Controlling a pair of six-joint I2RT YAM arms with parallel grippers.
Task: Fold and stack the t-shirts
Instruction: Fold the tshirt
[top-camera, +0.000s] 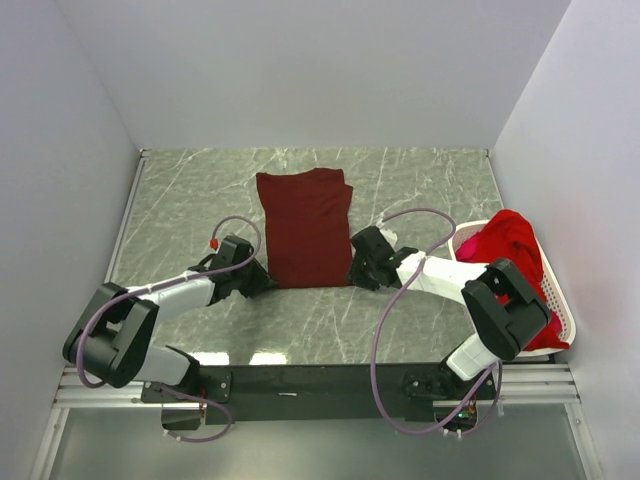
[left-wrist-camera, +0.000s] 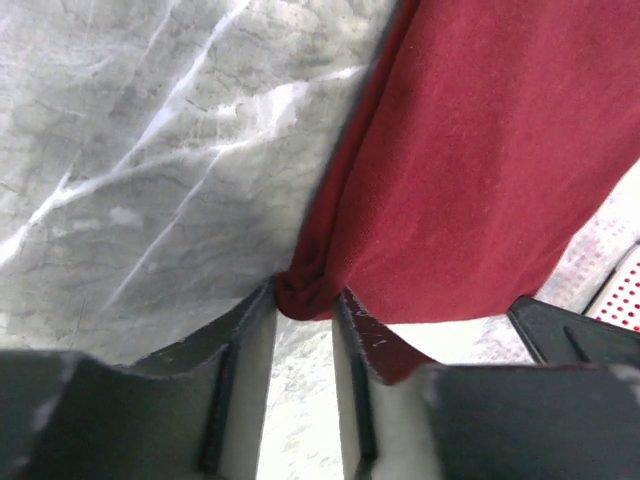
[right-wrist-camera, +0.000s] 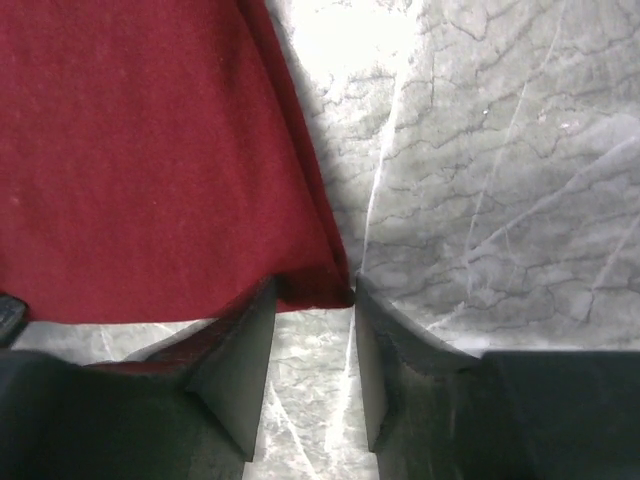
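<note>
grey marbled desk with plain pale walls on three sides. nearest, the left claw stands narrow, its jaws on both sides of the near left corner of the maroon t-shirt; as far as i see, the cloth is not yet pinched. the right claw stands the same way around the near right corner. the shirt lies flat in the middle of the desk, folded to a long strip. the step in hand, i think, is taking the near hem. the next move needs a firm pinch on both corners, then an even lift toward the far end. at the right, red t-shirts wait in a white basket.
</note>
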